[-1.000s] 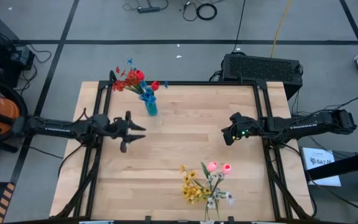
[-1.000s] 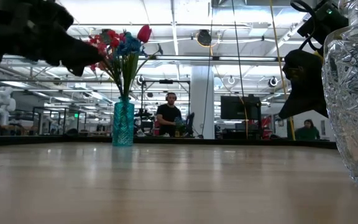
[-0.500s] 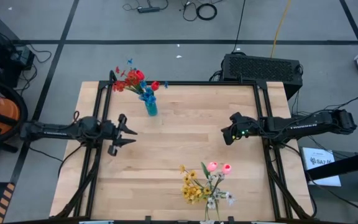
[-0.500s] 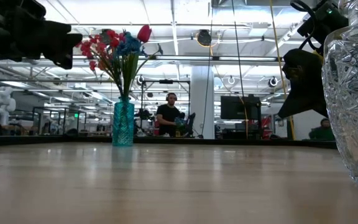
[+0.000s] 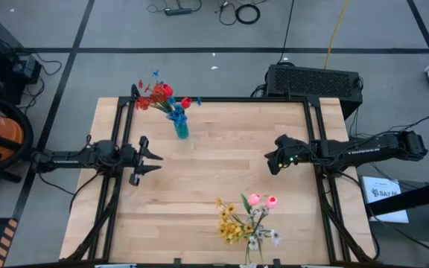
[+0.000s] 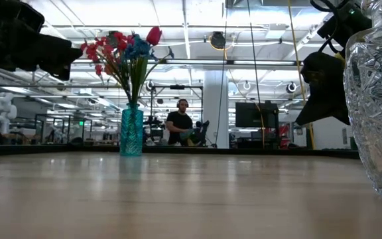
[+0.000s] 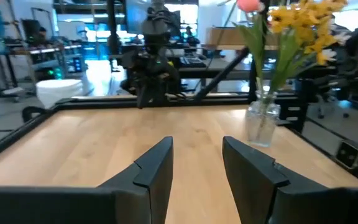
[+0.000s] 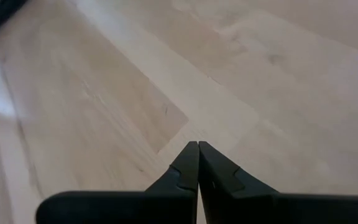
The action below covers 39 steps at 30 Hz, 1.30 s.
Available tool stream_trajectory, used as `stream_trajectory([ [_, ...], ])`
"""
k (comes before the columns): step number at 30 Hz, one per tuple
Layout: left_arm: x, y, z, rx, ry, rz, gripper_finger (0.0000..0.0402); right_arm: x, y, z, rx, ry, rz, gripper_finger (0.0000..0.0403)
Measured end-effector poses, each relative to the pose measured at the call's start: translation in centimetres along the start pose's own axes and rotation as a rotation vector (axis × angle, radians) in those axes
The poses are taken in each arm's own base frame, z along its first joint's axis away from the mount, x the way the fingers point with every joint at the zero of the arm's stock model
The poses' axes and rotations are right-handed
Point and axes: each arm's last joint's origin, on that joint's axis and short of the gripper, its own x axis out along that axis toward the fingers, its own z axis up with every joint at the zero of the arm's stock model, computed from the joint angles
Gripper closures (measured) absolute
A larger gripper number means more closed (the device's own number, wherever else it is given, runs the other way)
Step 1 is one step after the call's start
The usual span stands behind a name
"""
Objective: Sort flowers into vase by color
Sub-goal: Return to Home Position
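Note:
A teal cut-glass vase stands upright near the table's far edge and holds red and blue flowers; the low view shows the vase and its bunch. A clear glass vase at the near edge holds yellow, pink and white flowers; it also fills the low view's right side. My left gripper is open, level above the table's left part, near-left of the teal vase. My right gripper is shut, pointing down over the table's right part. No grey block shows.
The left wrist view looks across bare wood to the clear vase, its yellow flowers and my right arm. The right wrist view shows only table planks. A person sits in the room beyond.
My left gripper has drawn back toward the table's left edge, away from the teal vase, staying open and level. The vases, the flowers and my right arm have kept still.

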Motion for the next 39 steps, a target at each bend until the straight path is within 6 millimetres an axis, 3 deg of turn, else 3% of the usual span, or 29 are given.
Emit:
stream_trajectory([
  [16, 0.0, 0.0, 0.0, 0.001, 0.002, 0.012, 0.0256, 0.0, 0.1, 0.0, -0.590, -0.003, 0.014, 0.0403],
  [25, 0.0, 0.0, 0.0, 0.001, 0.003, 0.012, 0.0256, -0.5, -1.5, -2.0, -0.583, -0.087, 0.185, 0.0403],
  [39, 0.0, 0.0, 0.0, 0.001, 0.003, 0.012, 0.0256, -5.1, -1.6, -2.8, -0.566, -0.309, 0.384, 0.0403],
])
